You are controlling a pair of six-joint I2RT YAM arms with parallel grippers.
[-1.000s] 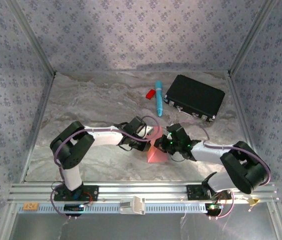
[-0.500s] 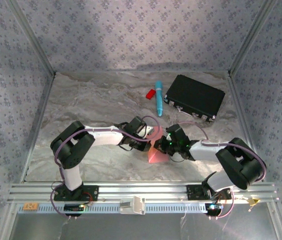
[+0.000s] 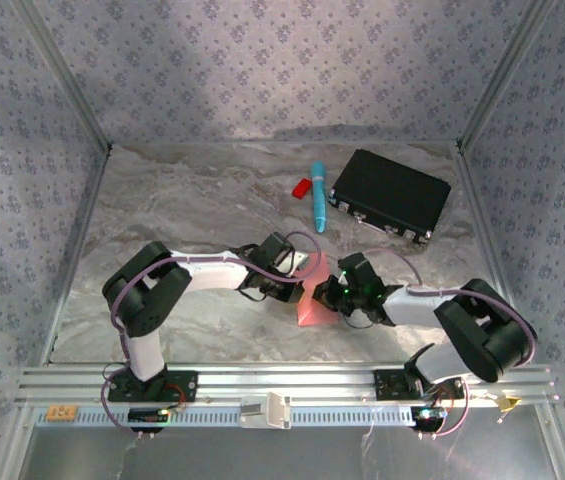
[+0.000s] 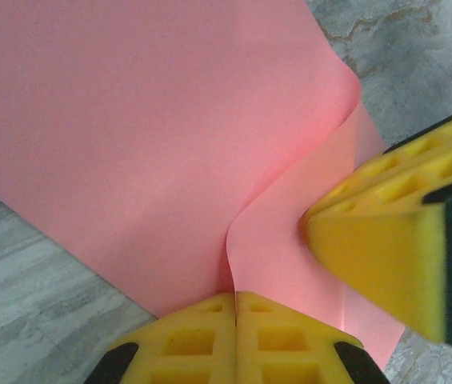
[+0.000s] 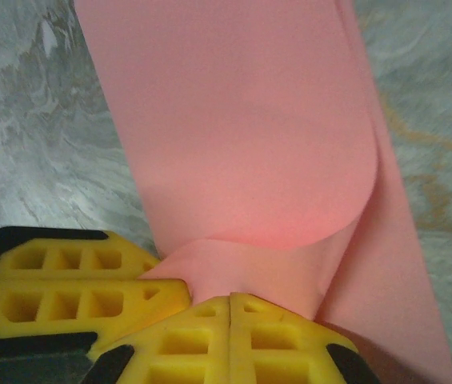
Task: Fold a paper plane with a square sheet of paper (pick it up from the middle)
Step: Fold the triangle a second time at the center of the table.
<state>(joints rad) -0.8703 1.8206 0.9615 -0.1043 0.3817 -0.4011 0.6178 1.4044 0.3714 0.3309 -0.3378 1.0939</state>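
Pinching the square sheet of paper (image 4: pixel 154 136), the left gripper (image 4: pixel 236 308) has its yellow fingers pressed tight on a bent-up edge. The right gripper (image 5: pixel 230 308) is squeezed shut on the same sheet, just beside the left one. The paper sits on the table (image 3: pixel 162 220) between the two arms, curled over itself in a soft bend, not a sharp fold.

If the two grippers pull away from each other, the thin paper could rip. They are so close that they might bump. If one slides sideways, the fold could come out crooked.

Since a second ago, the right arm has pulled its elbow in a little and turned its wrist. The paper, the blue pen (image 3: pixel 317 195) and the black case (image 3: pixel 390 193) have stayed put.
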